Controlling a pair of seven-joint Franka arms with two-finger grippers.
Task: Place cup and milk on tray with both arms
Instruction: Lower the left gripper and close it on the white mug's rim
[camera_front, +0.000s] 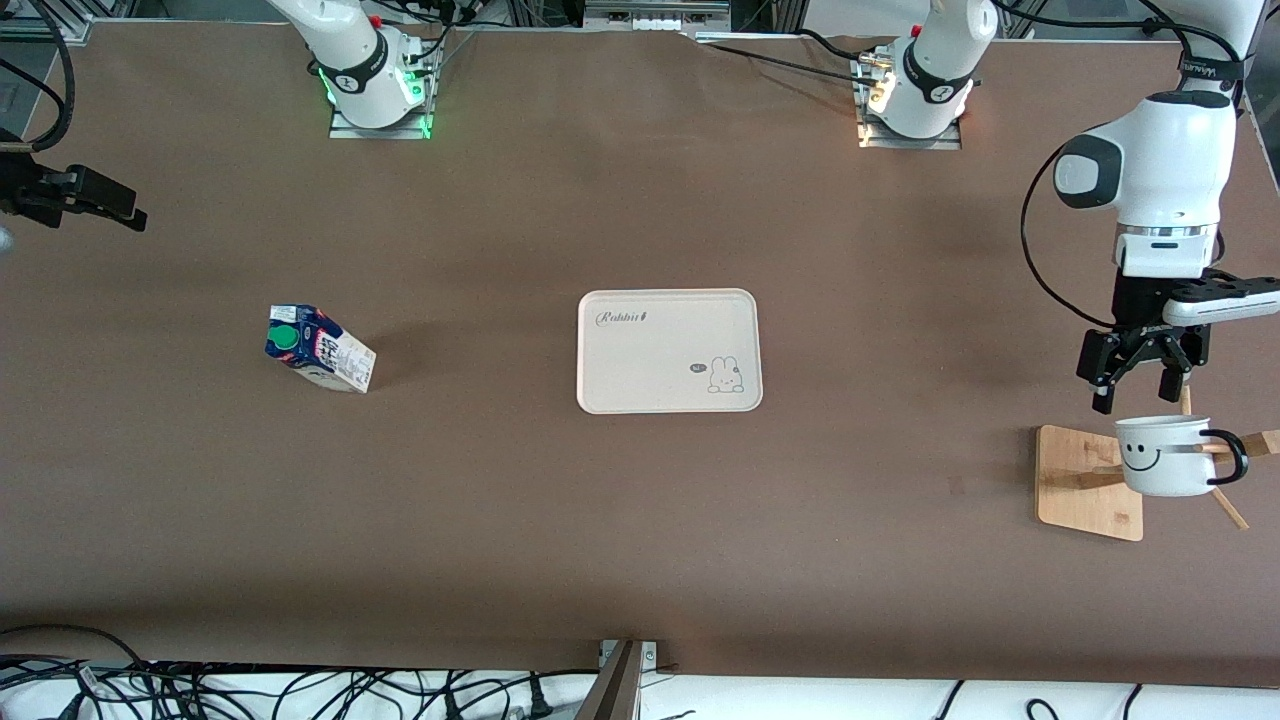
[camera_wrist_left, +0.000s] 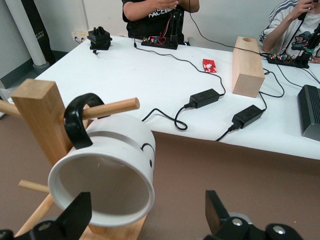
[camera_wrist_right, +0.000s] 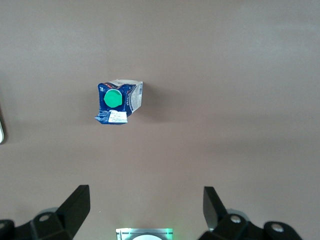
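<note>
Cup (camera_front: 1163, 455) hung on a wooden stand (camera_front: 1088, 482), left hand (camera_front: 1135, 385) wide open just above it. Milk (camera_front: 320, 349) stood on the bench (camera_front: 640, 520), tray (camera_front: 668, 350) mid-bench, right hand (camera_wrist_right: 145, 210) wide, high up and off to one side of the milk.

The desk (camera_front: 640, 520) wears a matt brown covering, faintly grainy. The tray (camera_front: 668, 350) looks like smooth matt cream plastic. The cup (camera_front: 1160, 455) is glossy white, ceramic by its look, hung on a pale bare-wood stand (camera_front: 1085, 485). The milk (camera_front: 320, 349) is a printed paper carton with a smooth green plastic cap.
</note>
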